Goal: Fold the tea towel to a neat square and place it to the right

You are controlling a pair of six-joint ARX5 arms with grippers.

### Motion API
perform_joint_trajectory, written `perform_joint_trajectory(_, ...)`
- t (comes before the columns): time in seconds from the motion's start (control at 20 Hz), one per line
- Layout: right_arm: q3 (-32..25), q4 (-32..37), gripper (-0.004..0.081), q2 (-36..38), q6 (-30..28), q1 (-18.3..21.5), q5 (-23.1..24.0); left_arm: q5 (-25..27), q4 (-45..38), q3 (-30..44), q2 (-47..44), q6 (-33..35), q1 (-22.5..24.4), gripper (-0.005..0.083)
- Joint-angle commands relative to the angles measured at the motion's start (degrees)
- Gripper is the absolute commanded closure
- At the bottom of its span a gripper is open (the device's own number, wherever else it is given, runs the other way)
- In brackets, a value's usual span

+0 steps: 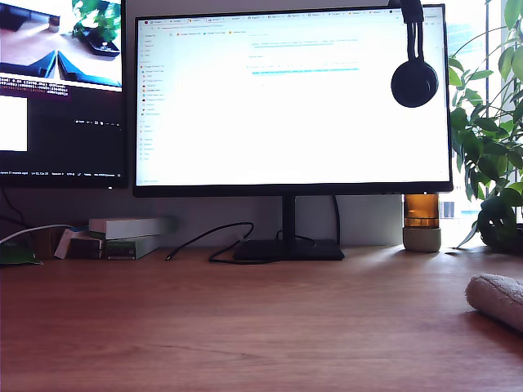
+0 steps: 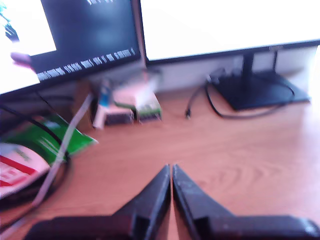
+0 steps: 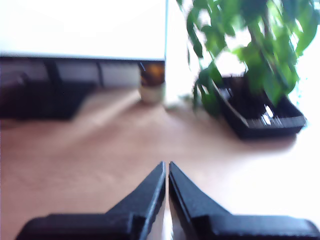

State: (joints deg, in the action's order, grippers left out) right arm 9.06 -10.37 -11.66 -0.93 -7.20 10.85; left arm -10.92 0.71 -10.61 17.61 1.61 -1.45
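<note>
The towel [image 1: 497,299] lies bundled at the tabletop's [image 1: 245,327] edge on the exterior view's right, both pincers [image 2: 171,168] [image 3: 166,164] together and empty, so placing looks done.

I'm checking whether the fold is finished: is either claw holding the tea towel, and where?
Nothing is held. My first claw and my second claw are both closed and empty; the tea towel lies on the desk.
</note>
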Motion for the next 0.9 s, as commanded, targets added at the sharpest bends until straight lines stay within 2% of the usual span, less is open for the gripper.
perform_joint_trajectory(0.0,-0.7,-1.9,0.0781,3.9,0.3,0.2,-0.9,0.9,1.0,1.9,-2.9,-0.2,0.1,0.0796)
perform_joint_trajectory(0.1,-0.7,-5.4,0.0781,8.3,0.1,0.1,-3.9,1.2,4.4,2.5,-6.7,-0.4,0.1,0.0796)
perform_joint_trajectory(0.2,-0.7,-8.3,0.0780,11.7,1.2,0.1,-4.5,1.2,8.2,2.8,-9.9,-0.8,0.1,0.0796)
perform_joint_trajectory(0.3,-0.6,-10.0,0.0781,11.3,1.2,0.1,-4.5,0.5,11.6,2.8,-12.0,-2.8,0.1,0.0796)
perform_joint_trajectory(0.35,-0.6,-11.3,0.0781,11.2,2.6,0.1,-4.7,0.5,13.2,2.8,-12.6,-3.0,0.1,0.0796)
perform_joint_trajectory(0.7,-0.6,-20.4,0.0781,11.2,2.6,0.1,-4.7,0.5,21.4,2.8,-12.8,-3.1,0.1,0.0796)
perform_joint_trajectory(0.85,-0.6,-22.0,0.0781,11.2,2.6,0.1,-4.7,0.5,24.8,2.8,-12.8,-3.1,0.1,0.0796)
